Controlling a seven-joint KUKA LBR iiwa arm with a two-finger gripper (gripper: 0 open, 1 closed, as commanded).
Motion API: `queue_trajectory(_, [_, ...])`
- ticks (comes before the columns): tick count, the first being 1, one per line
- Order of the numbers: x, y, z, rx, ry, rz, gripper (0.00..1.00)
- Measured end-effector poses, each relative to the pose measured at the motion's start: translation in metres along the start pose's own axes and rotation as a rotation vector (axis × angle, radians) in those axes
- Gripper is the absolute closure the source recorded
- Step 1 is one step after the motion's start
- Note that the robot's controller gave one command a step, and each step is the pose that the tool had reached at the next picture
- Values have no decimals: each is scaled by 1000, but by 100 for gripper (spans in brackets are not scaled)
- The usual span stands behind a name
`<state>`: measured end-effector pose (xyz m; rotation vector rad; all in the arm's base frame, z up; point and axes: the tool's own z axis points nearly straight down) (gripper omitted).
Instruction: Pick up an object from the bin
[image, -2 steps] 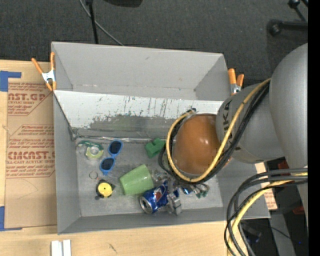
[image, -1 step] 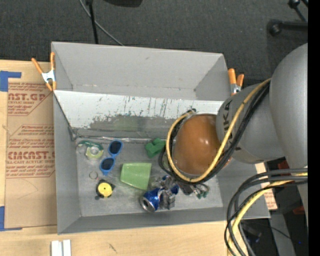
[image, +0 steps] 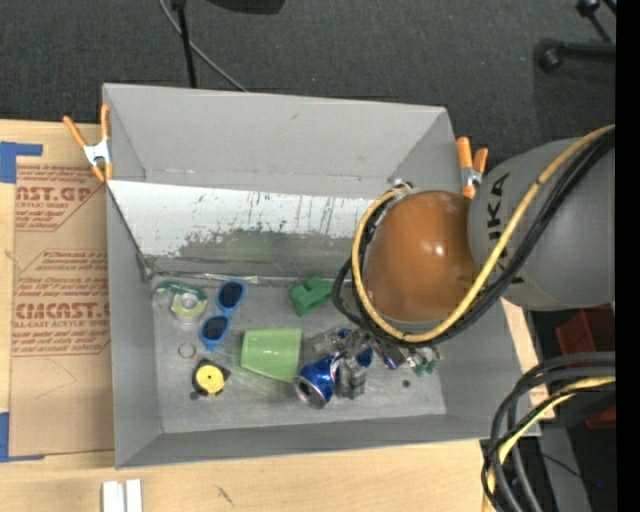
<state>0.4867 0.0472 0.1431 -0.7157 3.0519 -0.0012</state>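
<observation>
Grey arm wears orange cover (yellow, black cables).

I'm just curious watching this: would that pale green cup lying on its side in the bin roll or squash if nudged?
The green cup lies on its side, so a nudge would probably roll it. It looks like plastic, so it is probably light. The crushed blue can beside it might block it rolling that way.
</observation>
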Motion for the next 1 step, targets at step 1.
queue_trajectory(1, [-1,0,-7,-2,5,0,100])
